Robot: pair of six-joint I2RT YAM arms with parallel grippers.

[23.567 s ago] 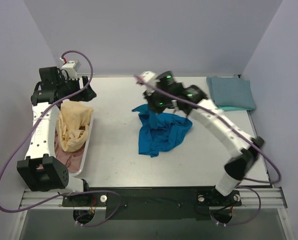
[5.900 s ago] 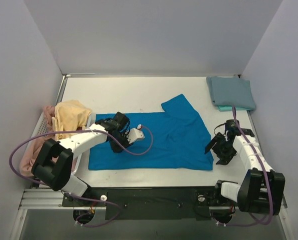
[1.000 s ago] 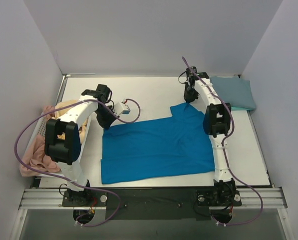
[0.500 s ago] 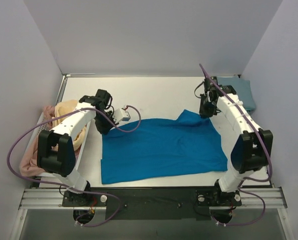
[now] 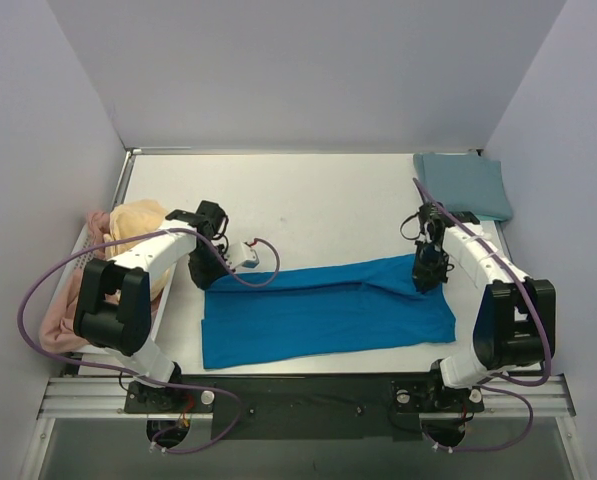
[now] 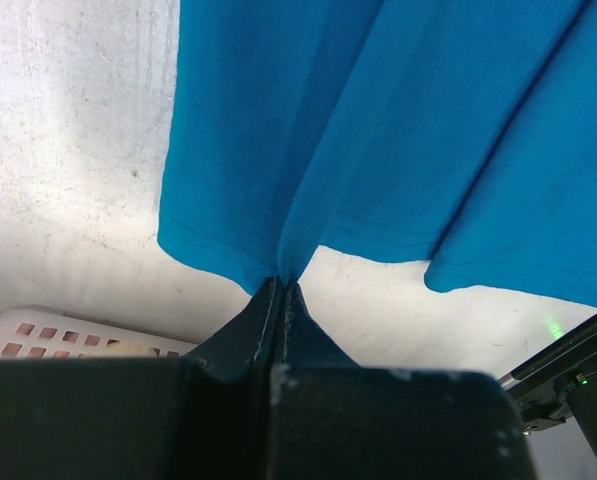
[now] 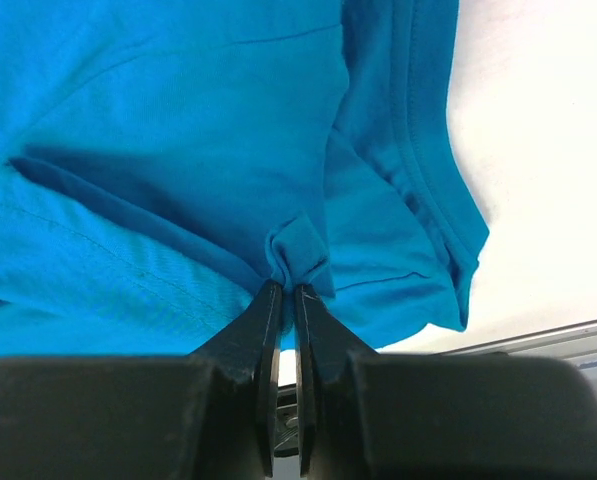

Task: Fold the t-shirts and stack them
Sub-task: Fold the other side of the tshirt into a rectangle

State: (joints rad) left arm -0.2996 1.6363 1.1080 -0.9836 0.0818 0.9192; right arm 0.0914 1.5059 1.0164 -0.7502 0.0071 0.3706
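The bright blue t-shirt (image 5: 323, 310) lies folded over as a long band across the near part of the table. My left gripper (image 5: 204, 272) is shut on its far left edge; the left wrist view shows the blue t-shirt (image 6: 378, 140) pinched at the closed tips of my left gripper (image 6: 281, 283). At the shirt's far right edge my right gripper (image 5: 425, 275) is shut on a bunch of the blue t-shirt (image 7: 178, 130), seen at the tips of my right gripper (image 7: 287, 287). A folded dull teal t-shirt (image 5: 463, 186) rests at the back right. Pale yellow-orange (image 5: 138, 222) and dusty pink (image 5: 63, 320) t-shirts fill the tray.
A white perforated tray (image 5: 168, 300) stands along the left edge of the table, and the tray's corner (image 6: 38, 335) shows in the left wrist view. Grey walls close in the back and sides. Purple cables trail from both arms.
Both grippers have pulled the blue shirt's far edge toward the near side, folding it over into a narrower band. The right arm swung from the back middle down to the shirt's right end.
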